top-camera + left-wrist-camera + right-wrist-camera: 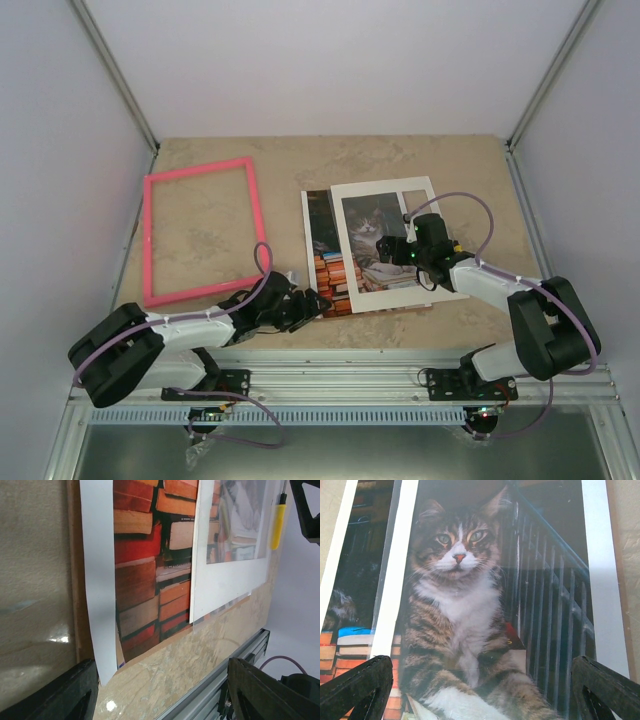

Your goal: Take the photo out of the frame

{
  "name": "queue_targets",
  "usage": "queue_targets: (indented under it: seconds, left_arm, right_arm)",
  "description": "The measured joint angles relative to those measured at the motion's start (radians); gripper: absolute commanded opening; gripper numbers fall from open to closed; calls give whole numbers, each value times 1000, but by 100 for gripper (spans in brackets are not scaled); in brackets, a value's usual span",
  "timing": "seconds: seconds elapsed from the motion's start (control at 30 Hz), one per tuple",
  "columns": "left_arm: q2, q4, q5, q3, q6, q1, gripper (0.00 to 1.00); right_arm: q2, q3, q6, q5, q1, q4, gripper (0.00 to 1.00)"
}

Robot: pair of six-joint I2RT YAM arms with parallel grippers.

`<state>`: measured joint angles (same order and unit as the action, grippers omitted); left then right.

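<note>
The pink frame [200, 235] lies empty on the table at the left, apart from both grippers. The photo [325, 262], a cat among orange books, lies flat in the middle on a brown backing board [74, 580]. A white mat [440, 215] lies over the photo, shifted right. My left gripper [314, 303] is open and low at the photo's near left corner [107, 670], which sits next to its left finger [60, 695]. My right gripper [398, 252] is open above the cat [460, 605] seen through the mat opening, holding nothing.
An aluminium rail [350, 365] runs along the table's near edge, close behind my left gripper [160, 700]. White walls stand at both sides and the back. The mat's white strips [395, 580] flank the cat picture between my right fingers [355, 690].
</note>
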<state>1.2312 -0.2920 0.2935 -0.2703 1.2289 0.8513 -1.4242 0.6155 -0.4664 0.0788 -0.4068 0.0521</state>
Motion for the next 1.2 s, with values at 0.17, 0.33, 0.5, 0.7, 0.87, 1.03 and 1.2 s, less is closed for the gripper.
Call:
queue_targets:
  seconds: [0.17,0.33,0.5,0.7,0.87,1.03,1.2]
  left_arm:
    - [9,-29,-3,0,10,0,72]
    - [33,-61,-8,0,29,1,74]
    - [56,-113,-31,11,50,2,74]
    - [110,-198,-55,13,59,2,73]
    - [178,-274,-50,-1,55,-21,69]
    - [227,-317,-40,-22,29,-73,66]
    - [287,-333,-17,-64,-16,-131,61]
  right_arm:
    - [0,0,0,0,0,0,98]
    - [0,0,0,0,0,0,98]
    - [0,0,0,1,0,0,98]
    - [0,0,0,1,0,0,98]
    - [0,0,0,1,0,0,98]
    - [0,0,0,1,0,0,98]
    - [0,0,0,4,0,0,98]
